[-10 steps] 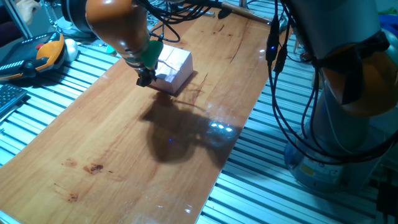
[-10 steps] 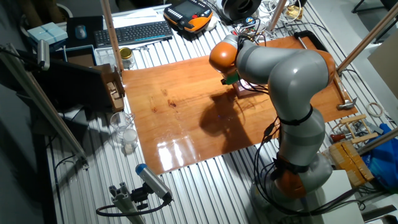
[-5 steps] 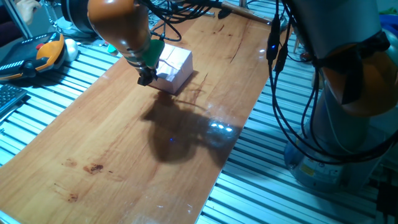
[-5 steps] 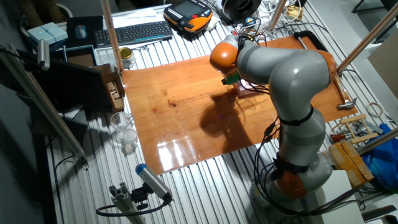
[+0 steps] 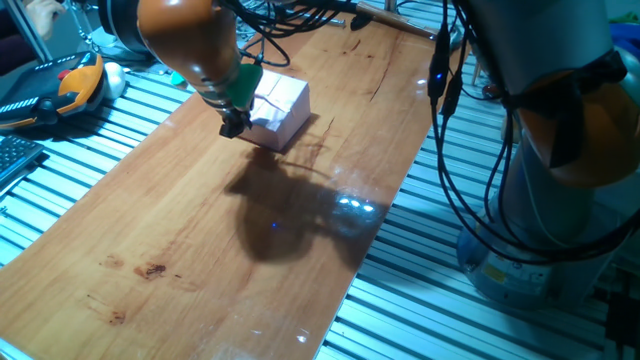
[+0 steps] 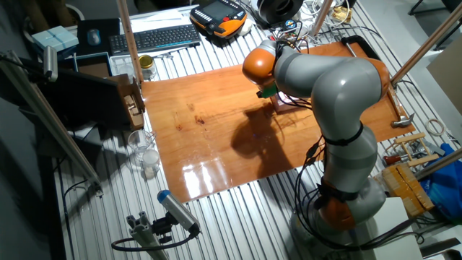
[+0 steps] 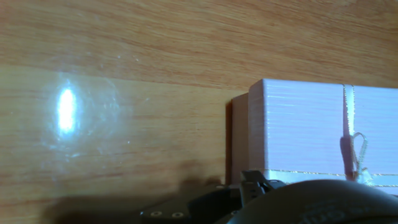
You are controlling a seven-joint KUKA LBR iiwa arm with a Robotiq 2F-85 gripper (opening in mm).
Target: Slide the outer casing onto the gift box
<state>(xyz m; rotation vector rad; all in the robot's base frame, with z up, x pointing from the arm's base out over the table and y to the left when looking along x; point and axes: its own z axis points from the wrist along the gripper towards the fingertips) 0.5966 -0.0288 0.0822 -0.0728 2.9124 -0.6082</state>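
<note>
Wood table (image 5: 200,230) on slatted bench (image 5: 420,300). Casing (image 5: 280,108) beside gripper (image 5: 233,125), box (image 7: 239,137) edge protruding from it. Grip state unclear.

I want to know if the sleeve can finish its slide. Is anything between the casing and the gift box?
Nothing visible. In the hand view the casing already sits over the gift box, of which only a narrow edge shows at its left. The hand is at the casing's near corner; bare table lies around them.
</note>
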